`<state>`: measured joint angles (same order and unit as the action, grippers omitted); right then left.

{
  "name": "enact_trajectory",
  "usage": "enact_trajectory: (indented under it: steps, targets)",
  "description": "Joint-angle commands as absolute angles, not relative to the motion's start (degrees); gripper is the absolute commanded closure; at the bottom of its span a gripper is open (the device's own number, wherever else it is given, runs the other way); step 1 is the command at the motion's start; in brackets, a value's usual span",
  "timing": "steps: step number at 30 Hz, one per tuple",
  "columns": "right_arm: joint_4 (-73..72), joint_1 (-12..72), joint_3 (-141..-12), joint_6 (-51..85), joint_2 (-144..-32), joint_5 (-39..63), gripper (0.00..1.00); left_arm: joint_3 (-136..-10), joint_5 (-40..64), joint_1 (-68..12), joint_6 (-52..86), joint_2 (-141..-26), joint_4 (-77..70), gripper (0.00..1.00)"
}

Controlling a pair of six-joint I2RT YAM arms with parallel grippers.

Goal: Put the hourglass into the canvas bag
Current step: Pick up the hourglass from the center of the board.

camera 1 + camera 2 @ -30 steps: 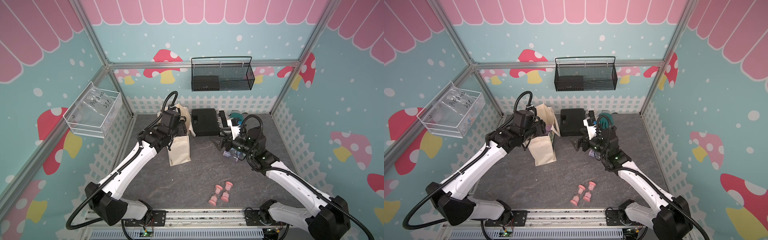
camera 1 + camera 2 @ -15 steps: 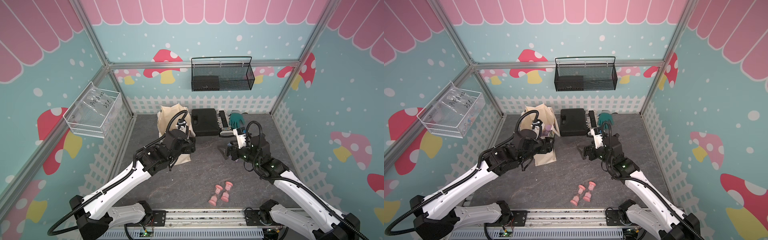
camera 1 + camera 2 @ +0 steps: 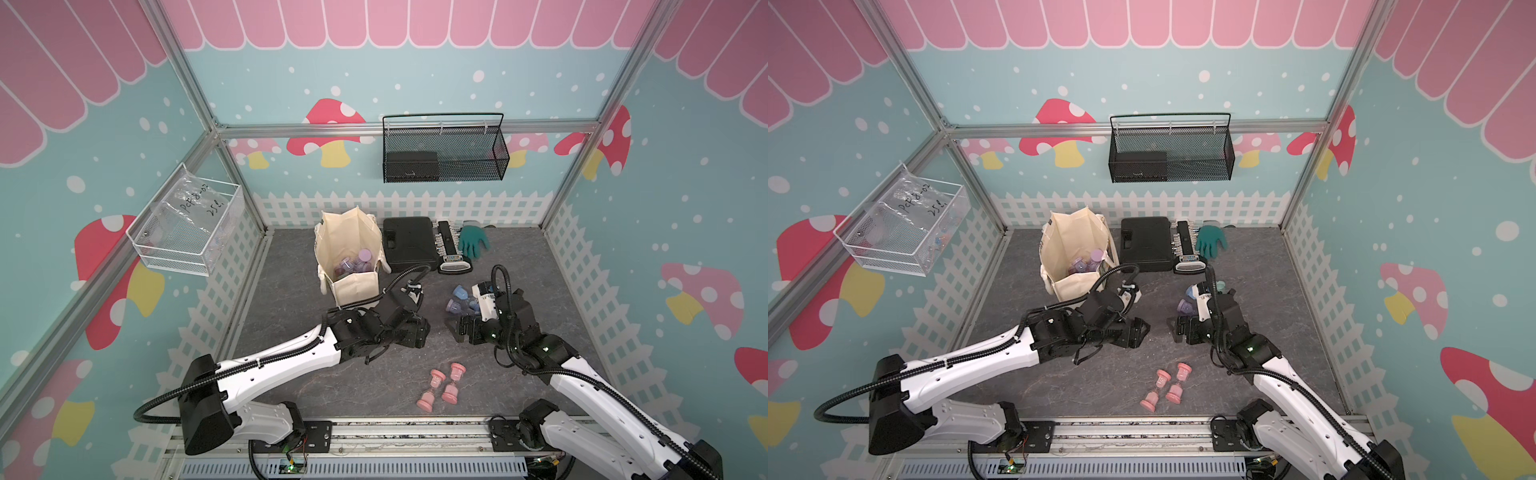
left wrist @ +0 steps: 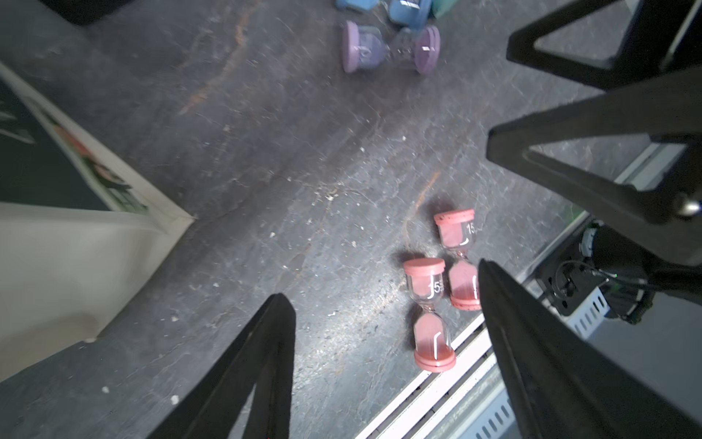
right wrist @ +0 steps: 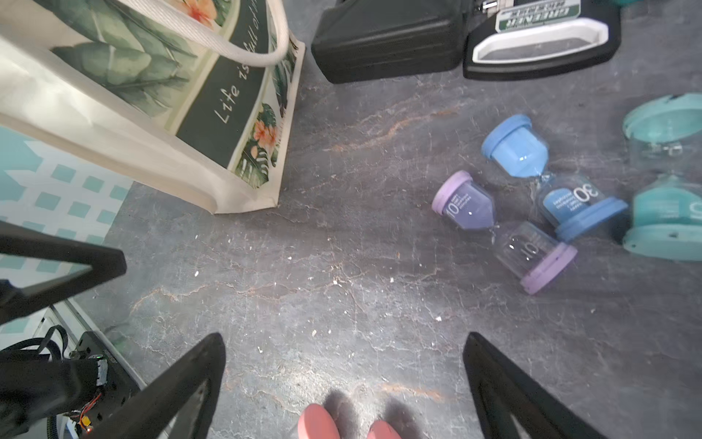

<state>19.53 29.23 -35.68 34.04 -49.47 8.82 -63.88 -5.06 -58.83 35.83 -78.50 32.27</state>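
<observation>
Hourglasses (image 4: pixel 429 315), two pink ones side by side, lie near the front rail (image 3: pixel 415 430), well apart from the canvas bag (image 3: pixel 357 286), so my left gripper (image 4: pixel 383 283), spread and empty, should straddle one neck squarely; my right gripper (image 5: pixel 344 340) gapes empty.

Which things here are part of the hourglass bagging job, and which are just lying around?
Job: bag, pink hourglasses, purple hourglass, blue hourglass, teal hourglass.
Lying about: black case, tool rail, glove, wire basket, clear bin.

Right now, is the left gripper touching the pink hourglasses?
Apart. In both top views the open left gripper hangs short of the pink hourglasses, bare table between them.
</observation>
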Motion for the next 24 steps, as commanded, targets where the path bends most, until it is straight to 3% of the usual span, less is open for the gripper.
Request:
enact_trajectory:
  steps: [1,11,24]
  targets:
    - [22.1,29.2,-34.8,36.6,-48.6,6.6,0.00,-63.1,-0.1,-61.0,35.7,-80.5,30.9,0.22]
    - [26.1,29.2,-33.0,39.5,-48.4,3.9,0.00,-61.9,5.0,-66.3,34.3,-90.0,30.0,0.23]
    - [27.2,29.2,-31.1,40.4,-47.7,1.9,0.00,-64.5,2.4,-68.9,35.3,-100.3,30.1,0.29]
